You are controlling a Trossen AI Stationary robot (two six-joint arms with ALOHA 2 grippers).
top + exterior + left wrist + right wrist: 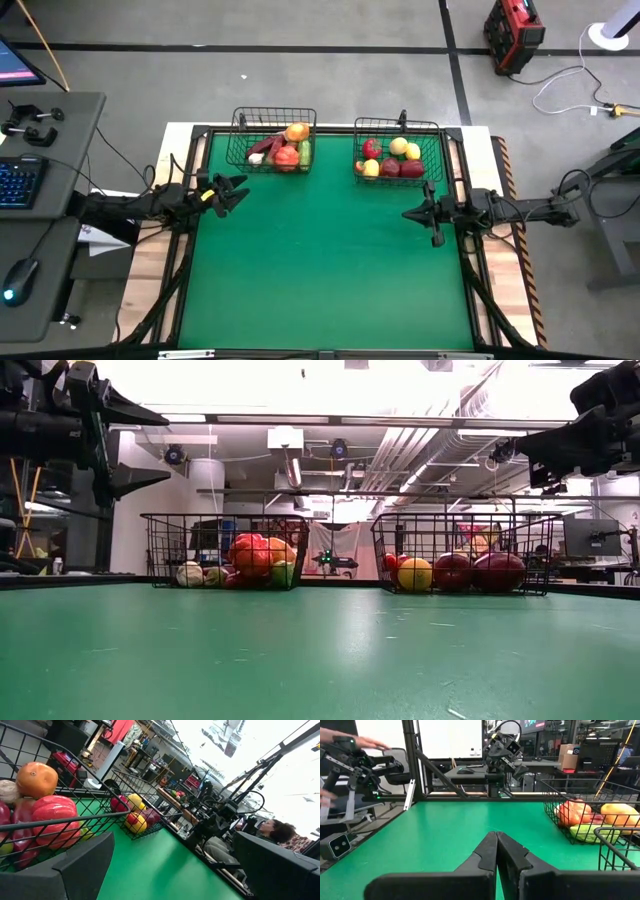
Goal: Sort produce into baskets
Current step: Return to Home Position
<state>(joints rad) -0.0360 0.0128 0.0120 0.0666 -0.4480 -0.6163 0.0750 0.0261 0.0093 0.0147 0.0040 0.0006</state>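
Two black wire baskets stand at the far side of the green table. The left basket [272,111] holds orange, red, maroon and green produce [288,150]. The right basket [396,124] holds red, yellow and maroon produce [398,160]. My left gripper [243,194] hovers open at the table's left edge, pointing level toward the right, with nothing between its fingers [75,870]. My right gripper [405,214] hovers shut at the right edge, pointing level toward the left, its fingers [496,851] closed on nothing. Both hang well above the table [130,445] [510,455].
The green table top [320,270] lies bare between the arms and toward the near edge. A black frame [470,250] runs round the table. A desk with keyboard and mouse [20,185] stands to the left. A person [280,832] sits beyond the right side.
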